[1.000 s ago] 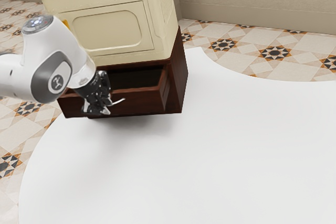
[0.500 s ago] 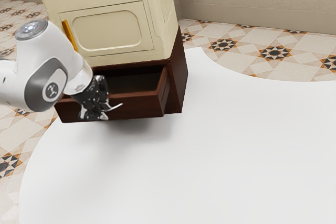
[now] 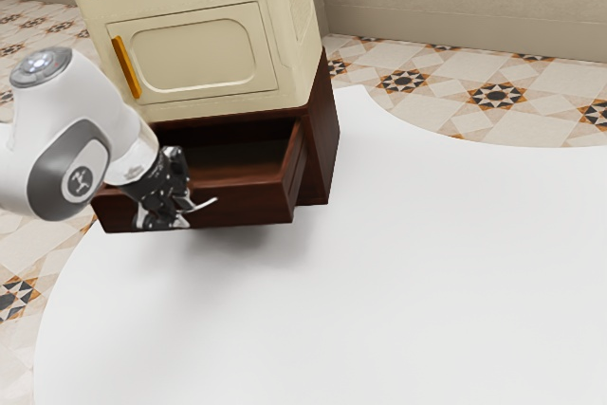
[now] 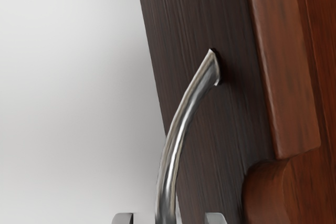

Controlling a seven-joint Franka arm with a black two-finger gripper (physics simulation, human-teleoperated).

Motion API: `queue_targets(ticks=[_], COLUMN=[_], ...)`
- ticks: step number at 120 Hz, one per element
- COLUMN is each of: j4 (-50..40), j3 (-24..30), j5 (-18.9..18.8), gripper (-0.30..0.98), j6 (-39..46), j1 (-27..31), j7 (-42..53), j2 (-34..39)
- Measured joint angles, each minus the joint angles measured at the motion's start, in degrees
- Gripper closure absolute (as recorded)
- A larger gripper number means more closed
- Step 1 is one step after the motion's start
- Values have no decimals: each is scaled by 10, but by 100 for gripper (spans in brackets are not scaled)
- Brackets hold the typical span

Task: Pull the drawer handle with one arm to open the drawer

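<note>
Drawer (image 3: 242, 203) is further out than a second ago; the gripper (image 4: 169, 218) has backed off with it. Fingers (image 4: 124, 219) stand apart, one each side of the handle (image 4: 181, 124), gap showing both sides, so no clamp on it. Handle sits between them, its far end fixed to the drawer front just ahead of the hand. Open interior is past that front, cabinet (image 3: 324, 144) beyond, cream box (image 3: 194, 54) on top of it.

Drawer's well open, I'd say; any more is a bonus. Best to centre and close on the bar before pulling again, then back off straight along the slide, slow, no wrist twist. Off-line pull could bind the drawer or slip the bar; a yank could shift the cabinet.
</note>
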State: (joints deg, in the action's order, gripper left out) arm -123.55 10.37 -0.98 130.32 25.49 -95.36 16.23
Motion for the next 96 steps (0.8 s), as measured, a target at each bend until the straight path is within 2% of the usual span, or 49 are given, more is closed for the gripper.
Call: queue_targets(ticks=[46, 96], j4=[-17, 2], j3=[0, -1], j5=[0, -8], gripper=[59, 61], j6=[1, 0], j1=[0, 0], j7=[0, 10], j2=[20, 43])
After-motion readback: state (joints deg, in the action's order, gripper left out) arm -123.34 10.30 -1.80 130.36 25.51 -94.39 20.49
